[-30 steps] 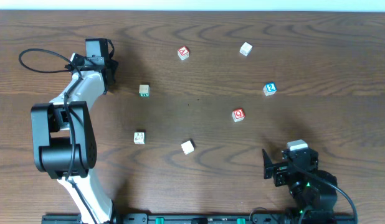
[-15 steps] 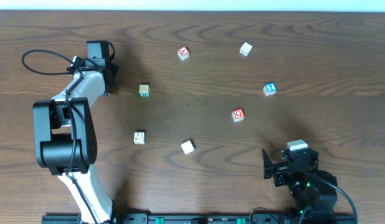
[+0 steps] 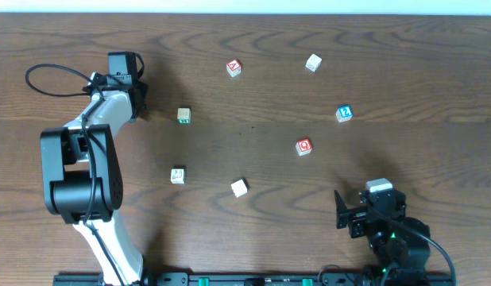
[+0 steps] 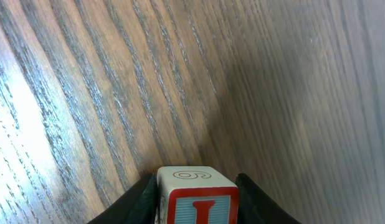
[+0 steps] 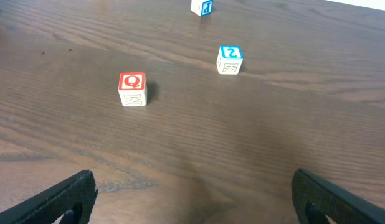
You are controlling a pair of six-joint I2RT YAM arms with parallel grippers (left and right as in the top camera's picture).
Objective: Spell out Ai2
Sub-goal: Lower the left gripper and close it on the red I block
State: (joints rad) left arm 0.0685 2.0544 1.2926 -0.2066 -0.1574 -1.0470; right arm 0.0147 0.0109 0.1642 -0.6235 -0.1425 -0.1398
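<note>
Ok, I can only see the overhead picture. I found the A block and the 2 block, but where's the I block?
Observer: The left wrist view shows it. The I cube sits between the left fingers, with its red I facing the camera.
Operator: Is it being squeezed?
Observer: It looks so. A finger sits close against each side of the cube.
Operator: What about the other arm?
Observer: In the right wrist view the right fingers are spread wide, with nothing between them.

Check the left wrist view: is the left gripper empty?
No: the left gripper is shut on a cube with a red I.
</note>
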